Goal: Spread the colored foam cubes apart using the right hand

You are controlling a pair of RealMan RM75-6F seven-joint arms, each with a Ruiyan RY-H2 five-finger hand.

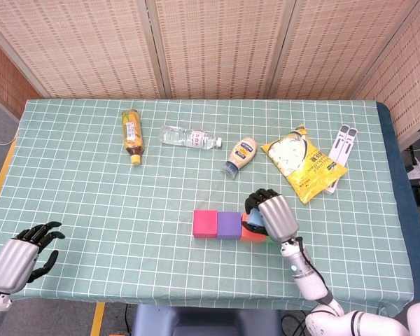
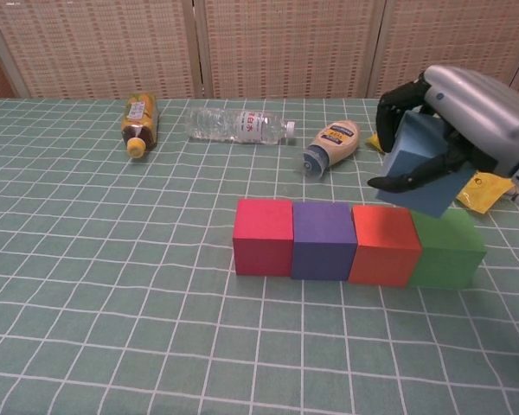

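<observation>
**Blue cube lifted clear of the row**

Nearest the robot, the left hand (image 1: 17, 257) hovers at the front-left edge of the green checked tablecloth (image 1: 91, 189), dark fingers spread and holding nothing.

Next comes a row of 4 foam cubes — matte, square-edged, touching side to side: the pink cube (image 2: 263, 236), purple cube (image 2: 323, 240), red cube (image 2: 384, 245) and green cube (image 2: 450, 250).

Above the row's right end, the right hand (image 2: 454, 117) grips the blue cube (image 2: 422, 164). Its fingers wrap the cube's top and its thumb presses the front face. The cube is tilted, and in the chest view it hangs off the row; whether a corner still brushes the green cube is hard to tell.

Farther back lie 3 containers on their sides. The squeeze bottle (image 2: 330, 146) has a cream body and a blue-grey cap. The water bottle (image 2: 238, 126) is clear ribbed plastic — it looks nearly empty. The drink bottle (image 2: 139, 123) holds amber liquid under a yellow cap.

To the right sits a glossy yellow snack bag (image 1: 304, 162), crinkled, with pale pieces showing through its window. Just beyond it lies a white card with 2 dark slim pieces (image 1: 342, 152).
</observation>
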